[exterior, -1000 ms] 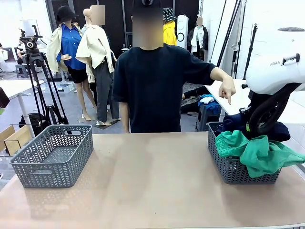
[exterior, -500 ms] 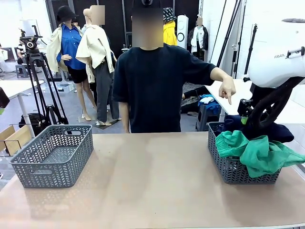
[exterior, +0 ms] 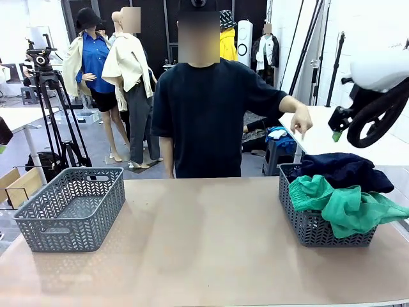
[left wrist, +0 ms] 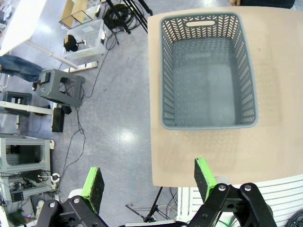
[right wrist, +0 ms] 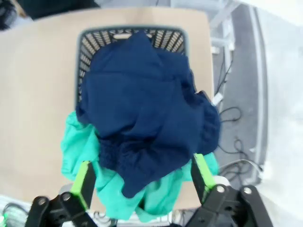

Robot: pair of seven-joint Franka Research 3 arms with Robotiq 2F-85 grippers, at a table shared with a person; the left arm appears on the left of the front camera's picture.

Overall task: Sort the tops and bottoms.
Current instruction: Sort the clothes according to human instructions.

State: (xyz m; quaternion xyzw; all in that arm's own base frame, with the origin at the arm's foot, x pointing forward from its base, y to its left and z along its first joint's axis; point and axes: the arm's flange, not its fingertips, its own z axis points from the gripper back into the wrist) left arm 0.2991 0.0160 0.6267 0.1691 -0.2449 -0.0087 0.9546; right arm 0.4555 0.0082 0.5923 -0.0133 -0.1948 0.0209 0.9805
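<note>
Front camera faces across table (exterior: 204,243); wrist cameras look down on opposite baskets.

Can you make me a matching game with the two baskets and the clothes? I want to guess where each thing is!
Things:
1. empty grey plastic lattice basket
2. crumpled navy blue garment
3. crumpled green garment
4. right claw

Places or states:
A. hanging over the basket's front edge
B. on top of the pile
C. open, above the clothes
D. on the table's left side

Pairs: 1-D, 2-B, 3-A, 4-C

Perforated plastic basket (exterior: 70,208), cloth garments (exterior: 342,185)
</note>
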